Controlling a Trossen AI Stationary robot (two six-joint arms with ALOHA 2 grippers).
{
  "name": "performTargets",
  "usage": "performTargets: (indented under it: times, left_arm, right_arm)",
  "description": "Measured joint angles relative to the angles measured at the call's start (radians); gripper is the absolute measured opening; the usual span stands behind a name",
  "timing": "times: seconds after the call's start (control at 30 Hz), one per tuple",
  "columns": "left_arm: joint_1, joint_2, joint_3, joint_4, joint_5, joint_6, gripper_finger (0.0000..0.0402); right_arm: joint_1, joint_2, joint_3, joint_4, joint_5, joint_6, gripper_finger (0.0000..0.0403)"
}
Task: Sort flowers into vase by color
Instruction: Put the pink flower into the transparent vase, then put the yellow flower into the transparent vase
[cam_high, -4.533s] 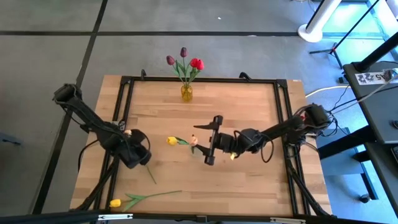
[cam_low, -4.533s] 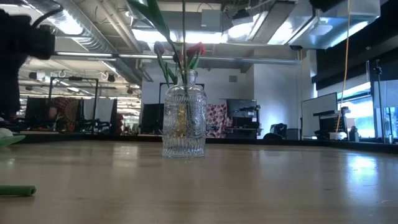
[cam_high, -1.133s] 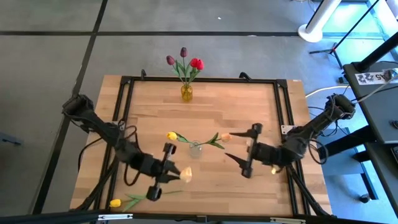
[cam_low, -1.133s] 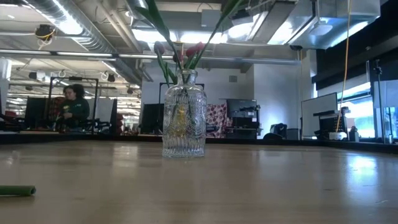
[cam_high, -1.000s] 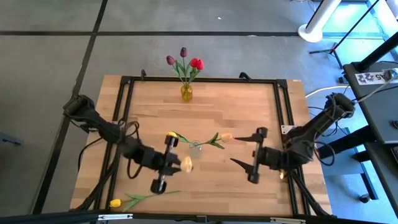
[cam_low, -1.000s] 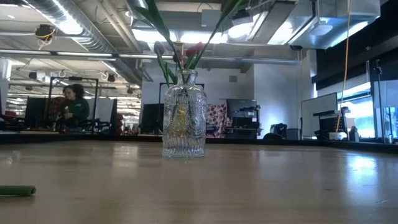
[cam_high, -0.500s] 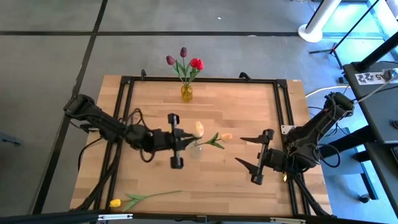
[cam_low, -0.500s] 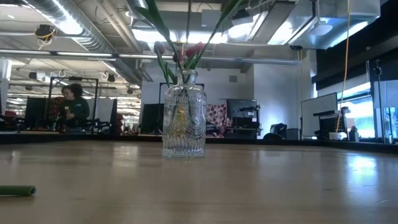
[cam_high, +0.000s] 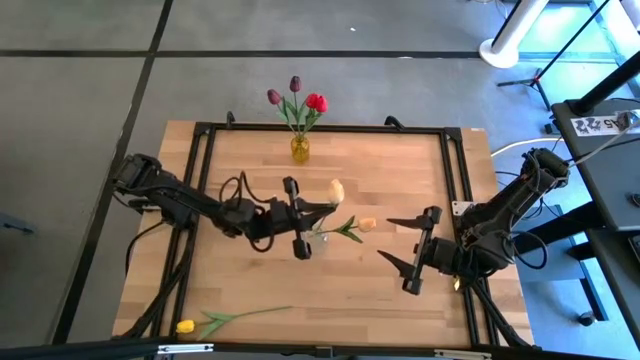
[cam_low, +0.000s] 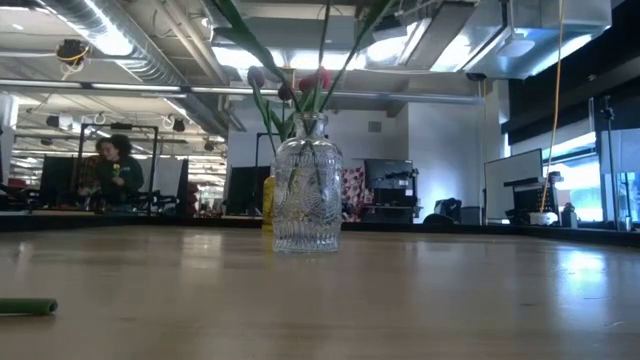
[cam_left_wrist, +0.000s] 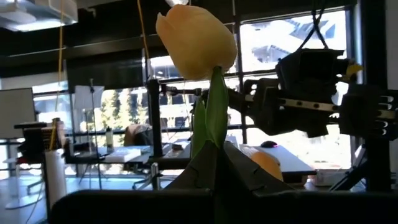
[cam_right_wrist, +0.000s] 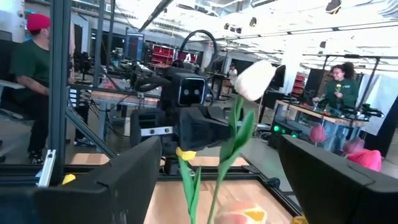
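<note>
My left gripper (cam_high: 308, 212) is shut on a pale peach tulip (cam_high: 336, 190), held beside and above the clear glass vase (cam_low: 307, 200) at the table's middle. The vase holds a tulip with a peach head (cam_high: 367, 224) and one with a yellow head (cam_right_wrist: 185, 154). A yellow vase (cam_high: 300, 148) at the far edge holds purple and red tulips (cam_high: 296, 98). One yellow tulip (cam_high: 185, 326) lies flat near the front left corner. My right gripper (cam_high: 385, 240) stands open to the right of the clear vase, holding nothing. My left gripper pinches the peach tulip's green stem (cam_left_wrist: 215, 134) between its two fingers, a short way below the head and beside a leaf. The fingers come level from the table's left, across the stem. The tulip stands upright, head up, and its stem (cam_low: 325, 50) runs down to the clear vase's mouth.
A black frame (cam_high: 455, 180) borders the wooden table top. A green stem end (cam_low: 25, 307) lies at the near left. People (cam_right_wrist: 339, 87) stand in the room beyond the table. Bare wood lies between the two vases and along the right front.
My left gripper has carried the peach tulip from the near left of the table toward the far and right, up to the clear vase, turning as it went. The clear vase has slid a little toward the right edge. My right gripper has drawn well back to the right, still open.
</note>
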Motion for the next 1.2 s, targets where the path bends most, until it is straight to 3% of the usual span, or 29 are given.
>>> performTargets:
  times: [0.13,0.27,0.53,0.83,1.03,1.1,1.2]
  left_arm:
    - [-0.003,0.0,0.0,-0.008,-0.086,-0.01,0.0005]
    - [0.016,0.0,0.0,-0.045,-0.091,-0.116,0.0009]
    - [0.025,-0.01,0.0,-0.149,-0.068,-0.217,0.0073]
    - [0.038,-0.149,0.0,-0.366,0.061,-0.307,0.0142]
    - [0.044,-0.29,0.0,-0.522,0.076,-0.293,0.0153]
    - [0.034,-0.349,0.0,-0.539,0.134,-0.291,0.0151]
    - [-0.001,-0.426,0.0,-0.592,0.325,-0.309,0.0146]
  right_arm:
    - [0.0,0.0,0.0,-0.001,0.001,-0.002,0.0324]
    - [0.0,0.0,0.0,-0.002,0.001,-0.003,0.0324]
    - [0.0,0.0,0.0,-0.003,0.011,-0.003,0.0324]
    - [0.0,0.0,0.0,-0.003,0.013,-0.002,0.0324]
    - [0.0,0.0,0.0,-0.002,0.014,-0.002,0.0324]
    - [0.0,0.0,0.0,-0.002,0.018,-0.001,0.0324]
    - [0.0,0.0,0.0,-0.002,0.034,-0.002,0.0324]
